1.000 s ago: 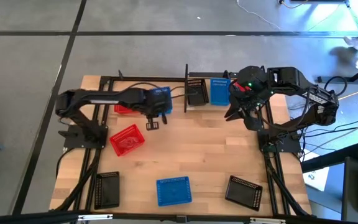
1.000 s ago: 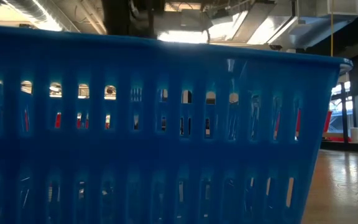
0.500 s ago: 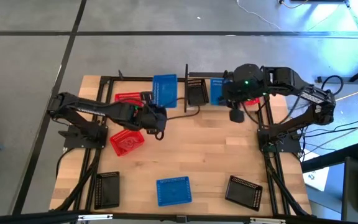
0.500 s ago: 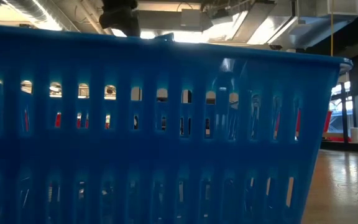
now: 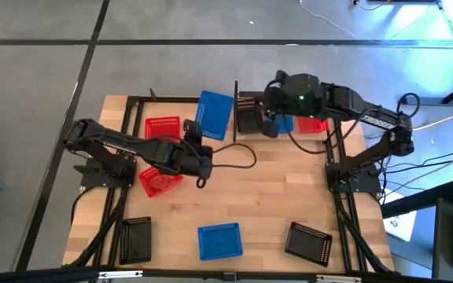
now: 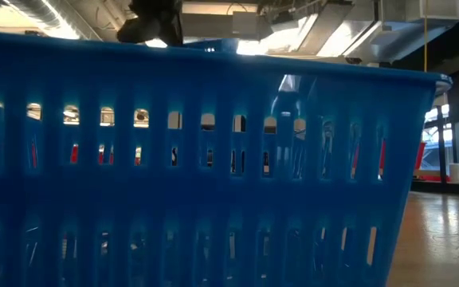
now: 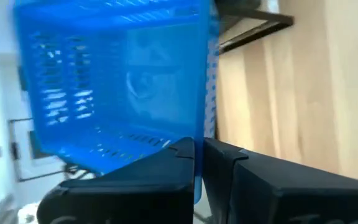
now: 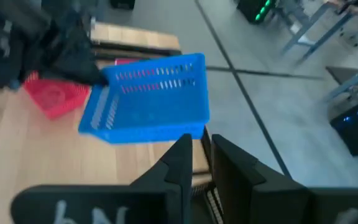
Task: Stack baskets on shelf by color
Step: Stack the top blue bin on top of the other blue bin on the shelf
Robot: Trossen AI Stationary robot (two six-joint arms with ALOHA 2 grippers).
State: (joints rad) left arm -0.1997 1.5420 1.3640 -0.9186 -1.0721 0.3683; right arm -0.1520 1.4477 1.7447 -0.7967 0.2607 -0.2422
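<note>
My left gripper (image 5: 197,132) is shut on a blue basket (image 5: 215,115), held tilted in the air over the table's far middle, left of the shelf (image 5: 237,93). The shelf holds a black basket (image 5: 249,118), a blue one (image 5: 286,123) and a red one (image 5: 314,124) side by side. My right gripper (image 5: 268,123) hovers over the black and blue ones. It points toward the table's left at the held basket (image 8: 151,102), with its fingers (image 8: 182,155) nearly together and nothing between them. My left gripper pinches one wall of the blue basket at its rim (image 7: 197,169), one finger inside the basket and one outside. The basket's hollow side (image 7: 117,81) faces the wrist. It is lifted clear of the table and stands tilted beyond the fingers.
One red basket (image 5: 162,126) lies at the far left and another (image 5: 157,181) lies partly under my left arm. Along the near edge lie a black basket (image 5: 136,238), a blue one (image 5: 219,240) and a black one (image 5: 307,240). That blue one (image 6: 198,175) fills the low view.
My left wrist has rolled and swung. The blue basket has gone a little toward the far edge and the shelf and turned from edge-on until its broad face shows from above. My right gripper has swung toward the table's left, from the shelf's right end to above the black and blue baskets.
</note>
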